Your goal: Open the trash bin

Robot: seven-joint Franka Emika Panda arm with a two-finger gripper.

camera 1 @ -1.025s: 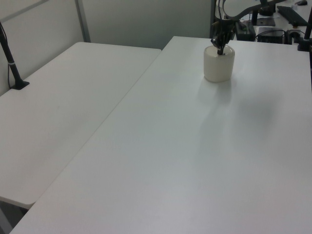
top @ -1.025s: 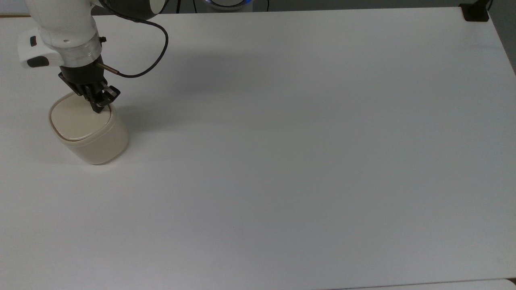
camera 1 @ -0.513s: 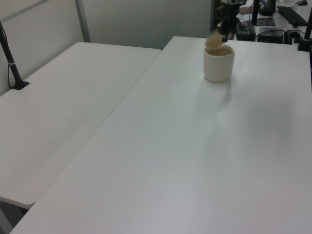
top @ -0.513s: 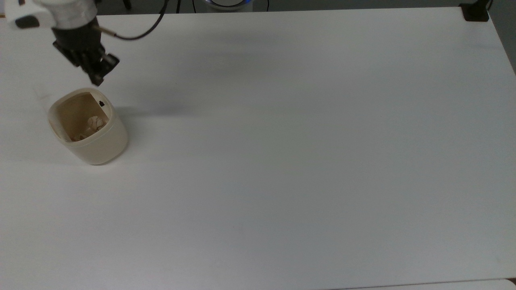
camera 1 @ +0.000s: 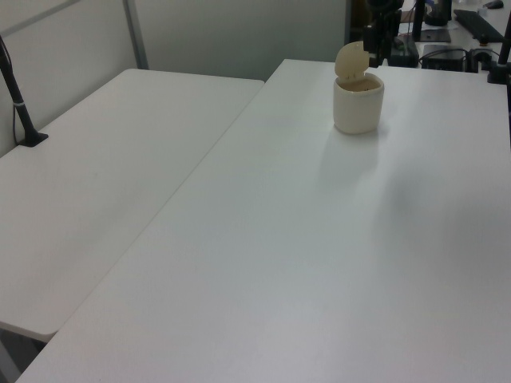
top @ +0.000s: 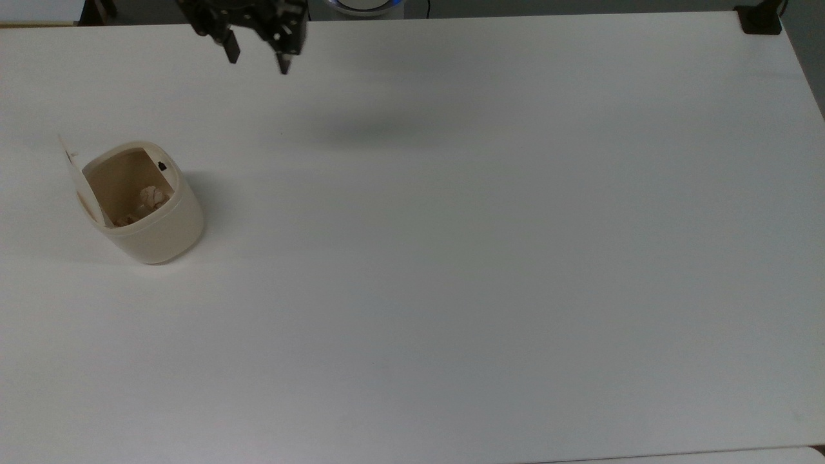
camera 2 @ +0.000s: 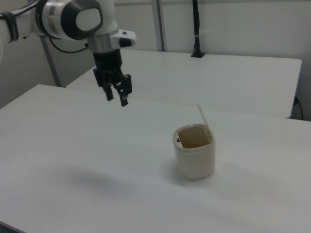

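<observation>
1. The trash bin [top: 149, 209] stands near the table's [top: 490, 258] left edge in the top view, its lid [camera 2: 203, 116] upright and the mouth open; the task looks done.
2. Crumpled scraps [top: 150, 195] lie inside; how full it is cannot be judged.
3. The black button [top: 162, 166] sits at the rim.
4. The gripper [camera 2: 117, 96], fingers parted and empty, hangs well apart near the far edge.
5. Risk: a jolt to the table could drop the lid.
</observation>
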